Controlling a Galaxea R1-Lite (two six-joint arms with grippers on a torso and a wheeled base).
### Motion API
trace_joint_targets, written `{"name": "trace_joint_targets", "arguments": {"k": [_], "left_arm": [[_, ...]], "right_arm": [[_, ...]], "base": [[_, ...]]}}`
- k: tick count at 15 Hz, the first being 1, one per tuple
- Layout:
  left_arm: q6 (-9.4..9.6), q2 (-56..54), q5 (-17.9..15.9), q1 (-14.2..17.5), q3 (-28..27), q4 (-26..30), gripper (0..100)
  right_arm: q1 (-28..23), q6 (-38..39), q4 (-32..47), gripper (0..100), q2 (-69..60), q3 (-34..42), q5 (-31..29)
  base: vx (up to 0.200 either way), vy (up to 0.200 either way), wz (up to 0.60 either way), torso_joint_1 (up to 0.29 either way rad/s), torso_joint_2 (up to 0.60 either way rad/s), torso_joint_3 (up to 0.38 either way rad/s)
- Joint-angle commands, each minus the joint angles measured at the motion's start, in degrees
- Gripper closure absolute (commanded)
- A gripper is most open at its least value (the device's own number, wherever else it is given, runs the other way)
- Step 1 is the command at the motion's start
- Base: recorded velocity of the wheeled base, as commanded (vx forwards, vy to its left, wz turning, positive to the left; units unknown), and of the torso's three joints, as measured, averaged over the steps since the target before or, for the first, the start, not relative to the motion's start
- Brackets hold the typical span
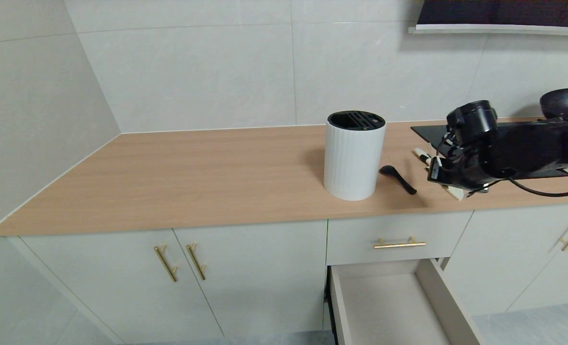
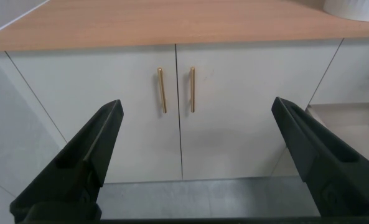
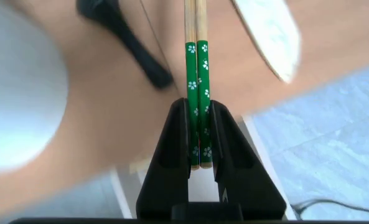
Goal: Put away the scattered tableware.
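Green-ended bamboo chopsticks [image 3: 196,68] sit clamped in your right hand [image 3: 197,115], the fingers closed tight on the flower-printed ends. The pair lies side by side, its long axis in line with the fingers, and the bare bamboo ends point straight away from the hand over the wooden counter [image 1: 193,177]. Your hand hovers above the counter on the cooktop side of the white ribbed holder [image 1: 353,160], which stands upright with its black slotted top facing up. A black spoon [image 1: 398,177] lies flat just beside the holder, its bowl nearest the holder and its handle running diagonally away toward the counter's front edge. A white-bladed knife [image 3: 268,34] lies farther from the holder than the black one. Below the holder, a drawer [image 1: 435,292] stands pulled out. Your left hand [image 2: 196,106] is spread wide open, holding nothing, and faces the cabinet doors lower down than the holder.
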Motion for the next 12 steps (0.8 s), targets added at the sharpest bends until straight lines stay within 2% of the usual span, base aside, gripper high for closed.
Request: {"name": "trace_joint_targets", "arguments": {"k": [1, 3, 4, 7, 9, 12], "left_arm": [[-0.01, 0.02, 0.02, 0.02, 0.02, -0.01, 0], [-0.01, 0.02, 0.02, 0.02, 0.02, -0.01, 0], [-0.01, 0.02, 0.02, 0.02, 0.02, -0.01, 0], [-0.01, 0.02, 0.02, 0.02, 0.02, -0.01, 0], [-0.01, 0.02, 0.02, 0.02, 0.02, -0.01, 0], [-0.01, 0.02, 0.02, 0.02, 0.02, -0.01, 0]], "right_arm": [[-0.05, -0.21, 0.04, 100, -15.23, 11.9, 5.85], [-0.75, -0.91, 0.74, 100, -25.42, 20.86, 15.35], [-0.84, -2.41, 1.89, 100, -28.94, 23.76, 17.63], [-0.23, -8.56, 3.12, 100, -35.88, 31.24, 19.39], [-0.23, -17.7, 2.24, 100, -39.4, 36.51, 23.78], [-0.23, -21.3, 2.15, 100, -41.15, 39.06, 28.0]], "base": [[0.0, 0.0, 0.0, 0.0, 0.0, 0.0], [0.0, 0.0, 0.0, 0.0, 0.0, 0.0], [0.0, 0.0, 0.0, 0.0, 0.0, 0.0], [0.0, 0.0, 0.0, 0.0, 0.0, 0.0], [0.0, 0.0, 0.0, 0.0, 0.0, 0.0], [0.0, 0.0, 0.0, 0.0, 0.0, 0.0]]}}
